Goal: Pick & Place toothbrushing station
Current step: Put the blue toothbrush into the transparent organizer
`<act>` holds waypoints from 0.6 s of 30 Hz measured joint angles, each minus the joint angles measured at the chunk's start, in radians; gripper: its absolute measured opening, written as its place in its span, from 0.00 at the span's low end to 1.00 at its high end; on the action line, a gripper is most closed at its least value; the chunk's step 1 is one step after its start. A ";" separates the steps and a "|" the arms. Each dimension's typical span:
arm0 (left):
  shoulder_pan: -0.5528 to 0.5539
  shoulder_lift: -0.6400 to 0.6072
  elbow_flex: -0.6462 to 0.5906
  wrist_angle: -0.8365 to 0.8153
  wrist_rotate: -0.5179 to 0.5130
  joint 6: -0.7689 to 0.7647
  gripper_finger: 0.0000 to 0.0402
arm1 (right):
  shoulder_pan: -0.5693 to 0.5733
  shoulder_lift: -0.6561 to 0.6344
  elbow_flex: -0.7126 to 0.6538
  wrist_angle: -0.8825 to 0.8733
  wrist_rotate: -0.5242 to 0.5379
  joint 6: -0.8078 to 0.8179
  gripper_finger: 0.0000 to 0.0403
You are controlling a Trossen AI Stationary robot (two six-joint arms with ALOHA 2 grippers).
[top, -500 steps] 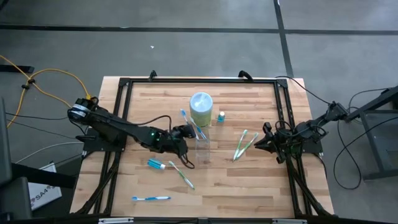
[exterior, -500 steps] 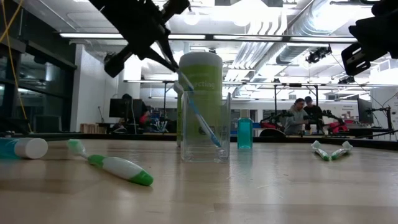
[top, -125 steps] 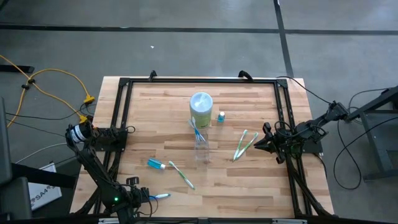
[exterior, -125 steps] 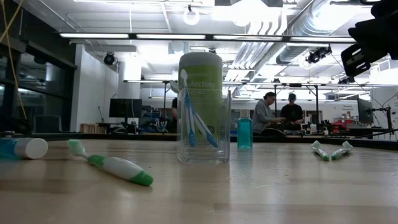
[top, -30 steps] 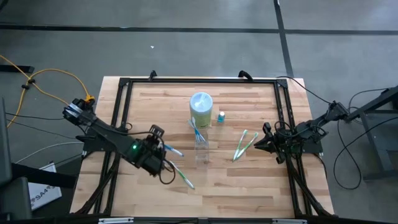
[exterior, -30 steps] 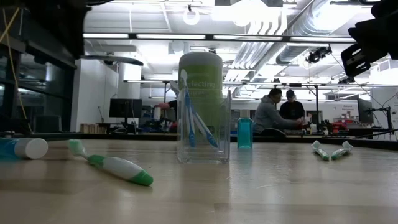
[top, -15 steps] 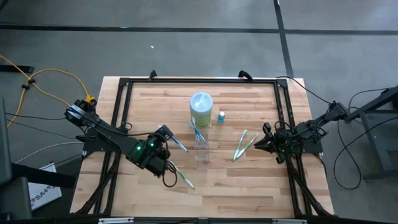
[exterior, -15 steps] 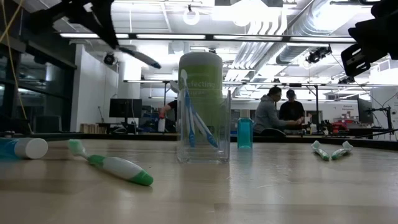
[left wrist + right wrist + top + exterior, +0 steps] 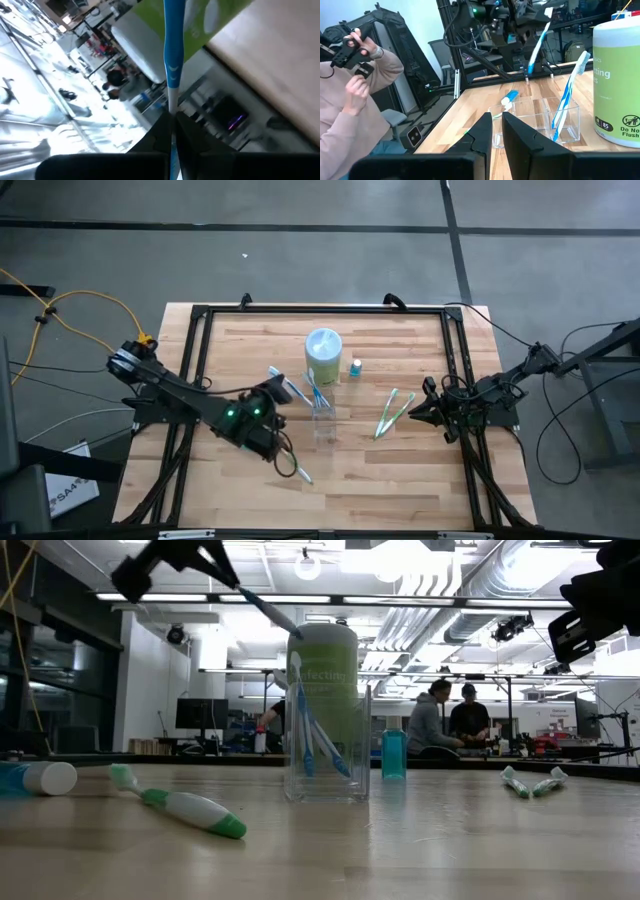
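Observation:
My left gripper (image 9: 277, 385) is shut on a blue-and-white toothbrush (image 9: 270, 610), in the air just left of the clear tumbler (image 9: 323, 418). Two blue-and-white toothbrushes (image 9: 312, 730) stand leaning in the tumbler. A green-and-white toothbrush (image 9: 185, 808) lies on the table in front of the left arm. Two more green-and-white toothbrushes (image 9: 392, 412) lie near my right gripper (image 9: 414, 413), which is shut and empty at the table's right side. One toothpaste tube (image 9: 38, 777) lies at the left. A small teal tube (image 9: 355, 366) stands upright. My left gripper pinches the toothbrush's thin white neck (image 9: 173, 102) between its two fingers, and the brush runs on along the line of the fingers. The brush is lifted clear and slants down to the right. Its blue free end (image 9: 296, 633) is above the tumbler's rim.
A tall green-and-white wipes canister (image 9: 323, 350) stands right behind the tumbler. A black frame (image 9: 200, 360) runs around the tabletop. A person (image 9: 355, 80) stands beyond the table's near side, and other people show far behind in the low view.
My left gripper has carried the blue-and-white toothbrush toward the far edge and to the right, up to the tumbler. The brush has tipped from nearly level to slanting down, free end toward the tumbler. The right arm has kept still.

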 joint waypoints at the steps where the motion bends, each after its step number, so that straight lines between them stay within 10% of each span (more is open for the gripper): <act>1: 0.011 0.010 0.000 0.018 -0.019 0.035 0.01 | 0.000 0.000 0.000 0.000 0.000 0.000 0.09; 18: 0.072 0.158 -0.001 0.136 -0.151 0.303 0.01 | 0.000 0.000 0.000 0.000 0.000 0.000 0.09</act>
